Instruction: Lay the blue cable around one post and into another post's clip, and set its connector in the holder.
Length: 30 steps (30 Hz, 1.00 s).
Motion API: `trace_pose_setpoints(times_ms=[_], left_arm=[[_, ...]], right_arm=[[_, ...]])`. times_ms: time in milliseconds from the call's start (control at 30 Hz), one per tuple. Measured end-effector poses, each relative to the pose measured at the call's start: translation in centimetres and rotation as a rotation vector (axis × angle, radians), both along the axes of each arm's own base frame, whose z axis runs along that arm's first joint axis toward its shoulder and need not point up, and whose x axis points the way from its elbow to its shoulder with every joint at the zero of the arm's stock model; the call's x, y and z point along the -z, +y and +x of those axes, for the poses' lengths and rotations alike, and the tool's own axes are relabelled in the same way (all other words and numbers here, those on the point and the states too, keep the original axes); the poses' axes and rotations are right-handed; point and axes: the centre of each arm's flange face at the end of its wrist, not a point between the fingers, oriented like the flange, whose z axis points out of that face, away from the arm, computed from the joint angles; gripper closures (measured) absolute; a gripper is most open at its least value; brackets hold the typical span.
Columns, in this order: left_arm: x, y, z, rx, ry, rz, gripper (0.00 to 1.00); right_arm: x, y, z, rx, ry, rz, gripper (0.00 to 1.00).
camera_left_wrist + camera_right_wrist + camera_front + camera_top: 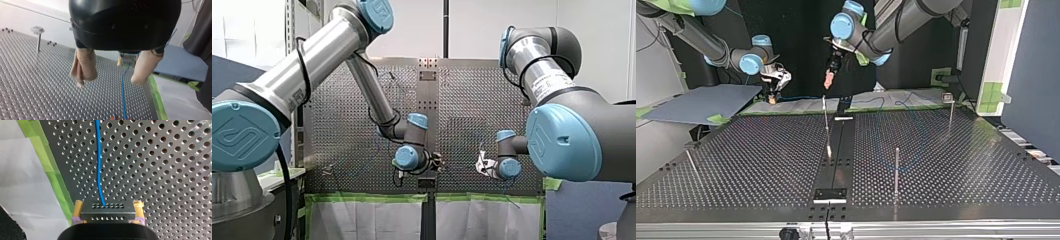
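Note:
My right gripper point(108, 206) is shut on the grey metal connector point(108, 212), which sits between its yellow pads point(78, 208). The blue cable point(99, 157) runs from the connector straight ahead over the perforated table. My left gripper point(108, 82) hangs open above the table, beige pads point(84, 65) apart, with the blue cable point(123, 92) passing below and between them, untouched. Ahead of it my right gripper point(127, 59) shows with the connector. In the top view, my right gripper point(774, 86) is at the far left, my left gripper point(828, 77) near the middle.
Thin metal posts stand on the table: one point(896, 170) near the front, one point(951, 111) with a clip head at the far right, one point(825, 116) in the middle. A black holder point(830, 194) sits at the near edge. Green tape point(53, 177) lines the table edge.

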Motion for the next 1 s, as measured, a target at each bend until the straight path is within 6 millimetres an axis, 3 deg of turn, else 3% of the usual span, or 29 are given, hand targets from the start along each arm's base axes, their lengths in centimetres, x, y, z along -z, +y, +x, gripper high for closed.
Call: trace_pose_setpoints(times_ms=[233, 400, 700, 1000], left_arm=[[-1.9, -0.1, -4.6, -0.011, 0.014, -0.037, 0.00], [-2.9, 1.4, -6.7, -0.054, 0.050, -0.045, 0.00], [-4.3, 6.1, -6.6, -0.156, 0.129, -0.060, 0.00], [-7.7, 7.7, -4.1, -0.180, 0.161, -0.140, 0.00]], right_arm=[[0.1, 0.2, 0.1, -0.002, 0.005, 0.009, 1.00], [0.2, 0.3, 0.2, -0.005, 0.006, 0.013, 1.00], [0.3, 0.5, 0.3, -0.006, 0.007, 0.017, 1.00], [0.3, 0.5, 0.4, -0.014, 0.005, 0.017, 1.00]])
